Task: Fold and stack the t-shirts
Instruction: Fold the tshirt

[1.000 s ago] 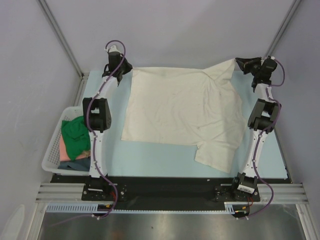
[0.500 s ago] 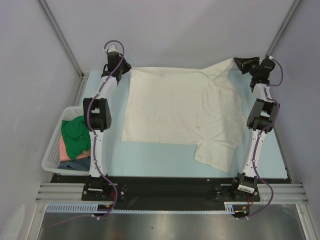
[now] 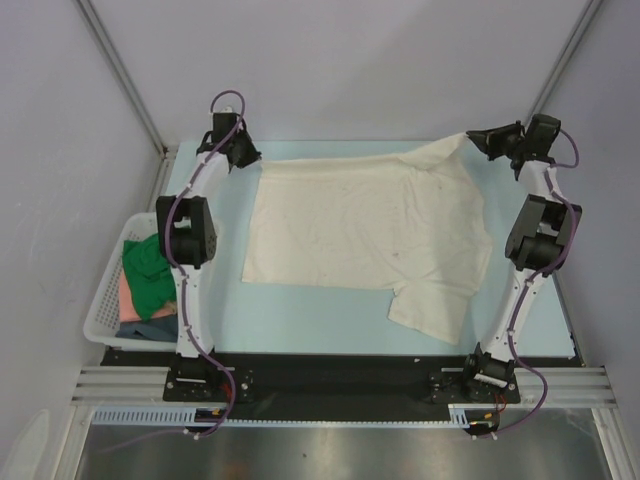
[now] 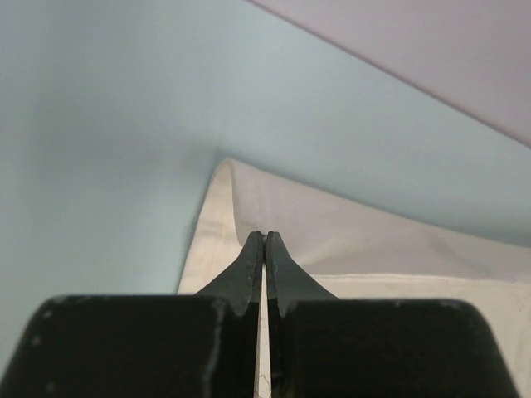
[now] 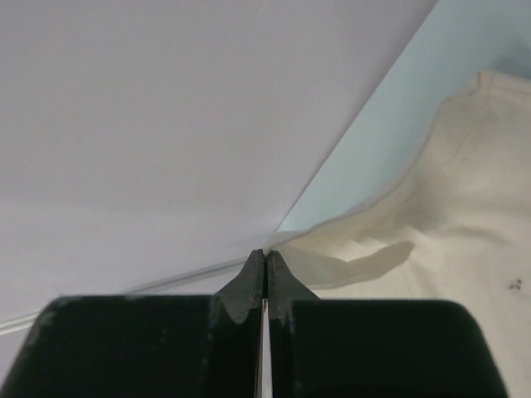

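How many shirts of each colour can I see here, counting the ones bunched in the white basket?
Cream t-shirt: 1
Green t-shirt: 1
Pink t-shirt: 1
Dark blue t-shirt: 1
Total: 4

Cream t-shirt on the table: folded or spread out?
Spread out, unfolded. The large cream cloth t-shirt lies spread on the light blue table with its far edge lifted off it; left claw and right claw pinch its far corners.
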Available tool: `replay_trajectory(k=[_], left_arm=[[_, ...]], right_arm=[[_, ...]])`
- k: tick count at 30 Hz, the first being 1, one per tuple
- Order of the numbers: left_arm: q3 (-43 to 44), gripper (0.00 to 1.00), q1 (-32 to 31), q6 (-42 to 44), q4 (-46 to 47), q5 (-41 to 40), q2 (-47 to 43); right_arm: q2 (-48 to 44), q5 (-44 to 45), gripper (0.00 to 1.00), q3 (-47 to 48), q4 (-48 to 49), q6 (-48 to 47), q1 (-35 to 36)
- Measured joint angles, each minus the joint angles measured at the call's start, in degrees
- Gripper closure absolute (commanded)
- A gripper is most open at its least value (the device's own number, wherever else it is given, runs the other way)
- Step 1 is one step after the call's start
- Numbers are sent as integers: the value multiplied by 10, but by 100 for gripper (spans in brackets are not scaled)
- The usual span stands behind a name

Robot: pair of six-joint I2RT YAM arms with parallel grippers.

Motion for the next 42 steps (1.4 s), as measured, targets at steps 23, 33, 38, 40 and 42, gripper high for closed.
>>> replay_trajectory(k=[23, 33, 38, 40, 42], left_arm=[[-69, 100, 0, 65, -196, 3, -92], [-128, 100, 0, 65, -202, 6, -92], [-130, 100, 0, 69, -208, 9, -92], [-130, 100, 0, 69, -208, 9, -92], [-130, 100, 0, 69, -208, 9, -92]], right_arm=[[-223, 33, 100, -276, -193, -127, -16], [-279, 49, 100, -299, -212, -153, -17], [-280, 55, 100, -310, -221, -169, -20], [-280, 57, 100, -320, -225, -174, -23], [-280, 59, 100, -326, -232, -179, -25]])
